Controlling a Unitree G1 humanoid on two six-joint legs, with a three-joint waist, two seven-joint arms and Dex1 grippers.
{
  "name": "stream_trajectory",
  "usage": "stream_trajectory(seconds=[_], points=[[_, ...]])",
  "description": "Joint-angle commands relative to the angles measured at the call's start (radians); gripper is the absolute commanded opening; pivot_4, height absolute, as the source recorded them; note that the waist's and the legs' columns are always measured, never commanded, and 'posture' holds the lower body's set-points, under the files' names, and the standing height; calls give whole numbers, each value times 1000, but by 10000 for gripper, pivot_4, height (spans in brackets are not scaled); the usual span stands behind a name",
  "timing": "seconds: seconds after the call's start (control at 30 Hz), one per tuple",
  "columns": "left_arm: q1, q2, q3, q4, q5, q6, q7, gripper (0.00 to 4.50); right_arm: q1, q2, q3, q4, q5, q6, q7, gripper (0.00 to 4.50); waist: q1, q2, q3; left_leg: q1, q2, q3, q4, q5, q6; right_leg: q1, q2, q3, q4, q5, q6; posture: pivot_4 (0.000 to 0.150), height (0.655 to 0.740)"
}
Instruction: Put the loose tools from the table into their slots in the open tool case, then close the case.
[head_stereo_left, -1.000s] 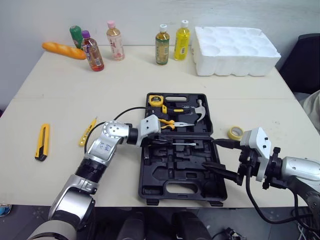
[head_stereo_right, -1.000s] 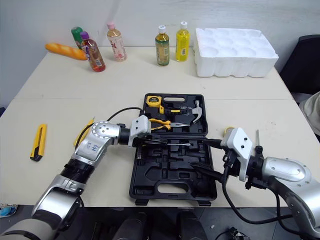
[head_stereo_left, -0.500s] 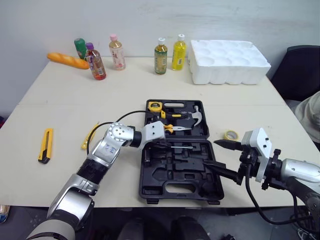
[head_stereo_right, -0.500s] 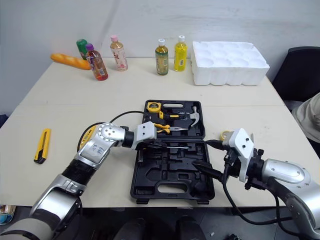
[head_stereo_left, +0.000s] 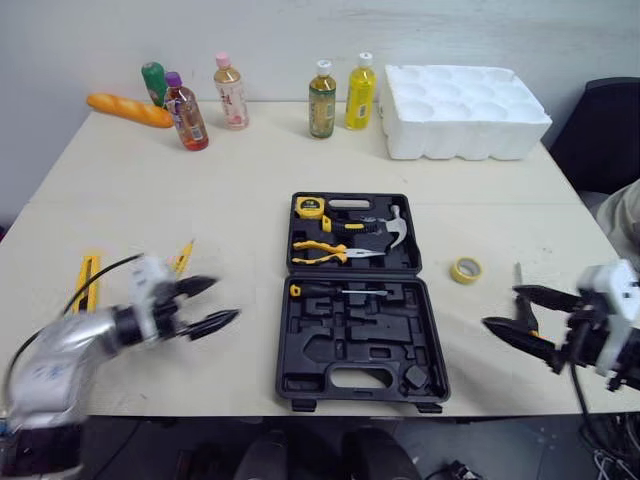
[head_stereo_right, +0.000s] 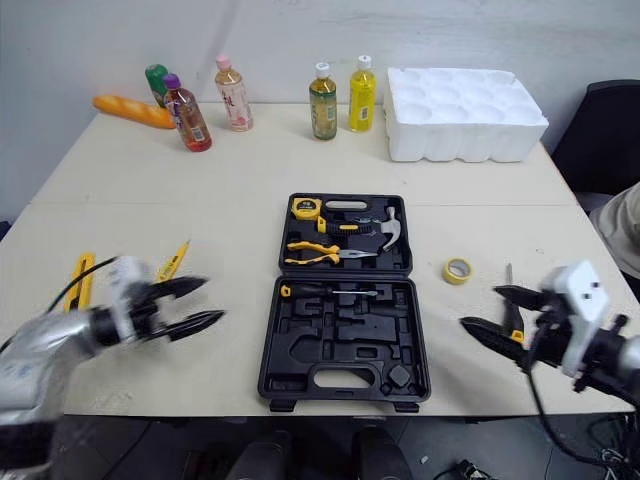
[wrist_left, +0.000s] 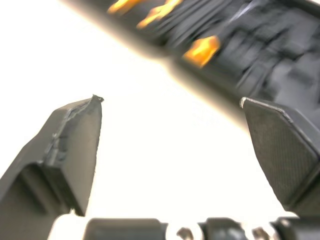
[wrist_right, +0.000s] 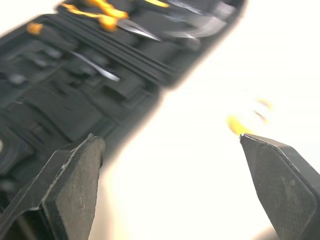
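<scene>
Pale tabletop (head_stereo_left: 250, 170) held the open tool case (head_stereo_left: 330, 345) at centre, partly filled, while the left gripper (head_stereo_left: 225, 299) hung wide and empty near the utility knife (head_stereo_left: 86, 283) and the right gripper (head_stereo_left: 500, 306) gaped empty by the tape roll (head_stereo_left: 465, 269), so fetching looked next, calling for a reach down onto one.

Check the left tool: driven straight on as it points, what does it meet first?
Likely the open black plastic tool case, at its near half's left edge. The open left tool points at it across bare beige table. Height is unclear; it might clear the rim.
</scene>
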Motion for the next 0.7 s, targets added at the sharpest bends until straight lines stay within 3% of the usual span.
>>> stream_trajectory(seconds=[0.03, 0.13, 0.3, 0.5, 0.7], points=[[157, 32, 223, 1, -20, -23, 13, 44601, 59, -34, -126, 107, -54, -36, 72, 45000, 0, 0, 0, 0, 0, 0, 0, 0, 1, 0, 0, 0, -1, 0, 0, 1500, 7400], [244, 35, 336, 94, -5, -62, 48, 44601, 92, -58, -164, 230, -115, -88, 116, 45000, 2, 1, 2, 1, 0, 1, -1, -1, 1, 1, -2, -1, -3, 1, -1, 1500, 7400], [266, 53, 493, 252, -10, -80, 157, 44601, 56, -92, -204, 450, -173, -154, 137, 45000, 0, 3, 2, 0, 0, 2, -4, -1, 1, 1, -4, -2, -5, 1, -2, 1500, 7400], [241, 85, 489, 349, -2, -139, 184, 44601, 24, -110, -192, 560, -227, -220, 150, 45000, -3, 5, 4, 0, 0, 3, -6, -1, 1, 0, -4, -2, -5, 1, -2, 1500, 7400], [194, 110, 427, 397, 21, -196, 178, 44601, 1, -96, -183, 545, -236, -225, 141, 45000, -3, 6, 4, 0, 0, 3, -7, -1, 1, 0, -5, -2, -5, 1, -2, 1500, 7400]])
